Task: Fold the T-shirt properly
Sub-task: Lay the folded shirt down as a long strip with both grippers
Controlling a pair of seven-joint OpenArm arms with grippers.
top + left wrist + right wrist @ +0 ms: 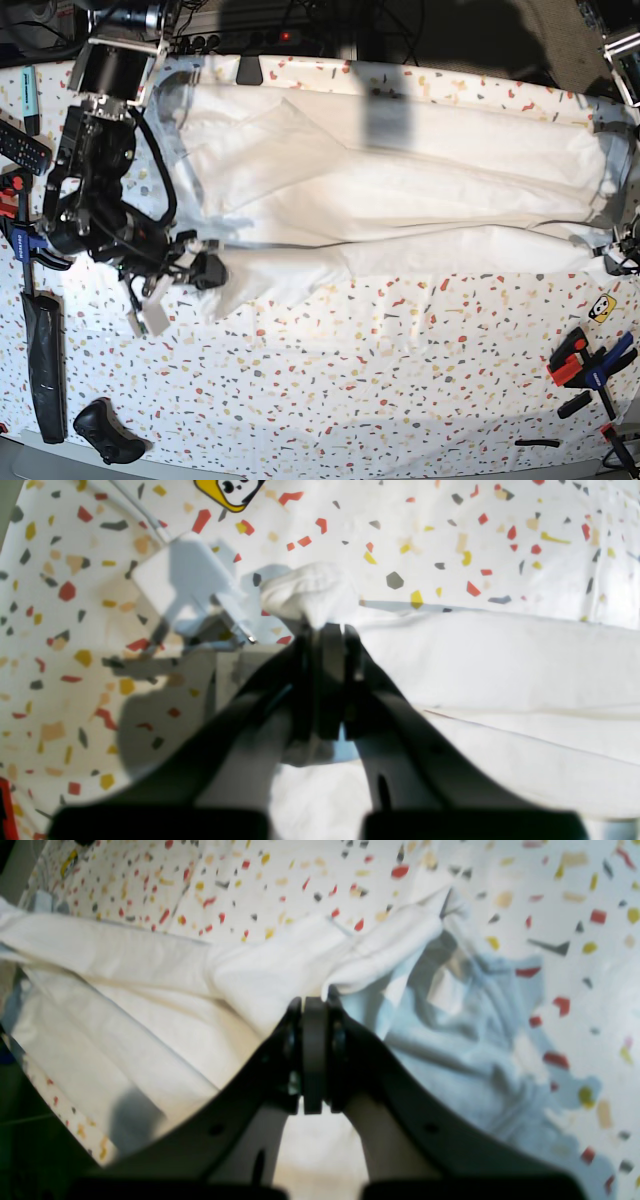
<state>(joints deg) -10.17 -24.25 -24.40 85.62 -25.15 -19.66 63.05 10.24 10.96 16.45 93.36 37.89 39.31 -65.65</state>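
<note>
Nearest the base camera, bare speckled worktop (380,400) is seen below the T-shirt (400,190), with a dark controller-like object (108,432) at the near left corner and orange and blue clamps (590,365) at the near right, all well apart from the cloth.

Further in, the T-shirt is spread as a long white band across the worktop, wrinkled, with a fold line along its near edge. At the shirt's left end in the base view, the right claw (205,270) is seen pinched on the cloth's near corner. In the right wrist view the right claw (314,1005) is closed tight, with a bunch of white fabric (280,970) gathered at its tips and shadowed folds trailing to one side.

At the shirt's opposite end, the left claw (325,630) is shown in the left wrist view closed on a small puff of white cloth (310,592), which stands up just beyond the fingertips. The shirt (500,655) is stretched away from that grip. Just beside the pinched cloth, a white power adapter (185,580) is lying on the worktop (75,630). A yellow sticker (230,492) is seen beyond it.

Beyond the shirt, cables and dark equipment (300,25) are lined along the worktop's back edge.
</note>
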